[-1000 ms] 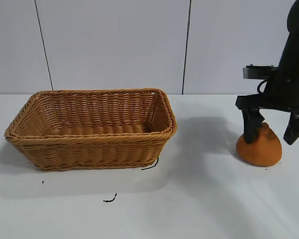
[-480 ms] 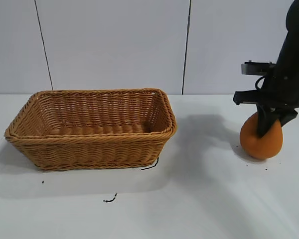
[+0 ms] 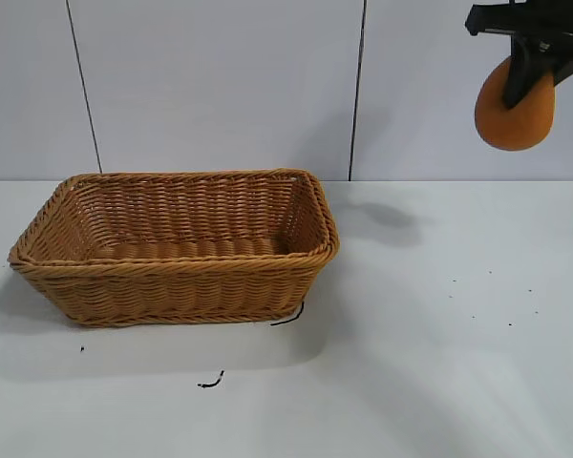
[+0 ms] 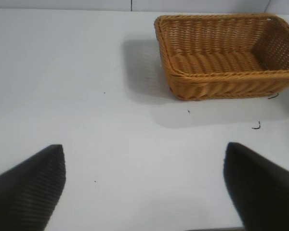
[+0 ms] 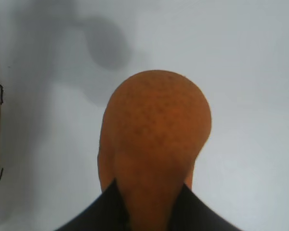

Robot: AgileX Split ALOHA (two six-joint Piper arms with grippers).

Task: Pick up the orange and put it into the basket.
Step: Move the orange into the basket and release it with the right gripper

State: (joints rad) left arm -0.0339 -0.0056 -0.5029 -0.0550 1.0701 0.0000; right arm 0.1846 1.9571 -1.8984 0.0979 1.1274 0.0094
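One orange [image 3: 516, 119] is in my right gripper [image 3: 527, 69], high above the white table [image 3: 439, 363] at the right side and well apart from the basket [image 3: 177, 246]. The two dark fingers [image 5: 101, 209] pinch it at the narrow end, so the rounded end hangs down. The fruit is dull orange and matte, with small dark specks on the skin, and it is much smaller than the basket. Its shadow [image 3: 387, 215] lies on the table beside the basket's right end. The basket is tan-brown woven wicker, rectangular, with flared sides and a braided rim, and I see nothing inside it. My left gripper [image 4: 144, 187] waits over bare table away from the basket, with its fingers spread wide.
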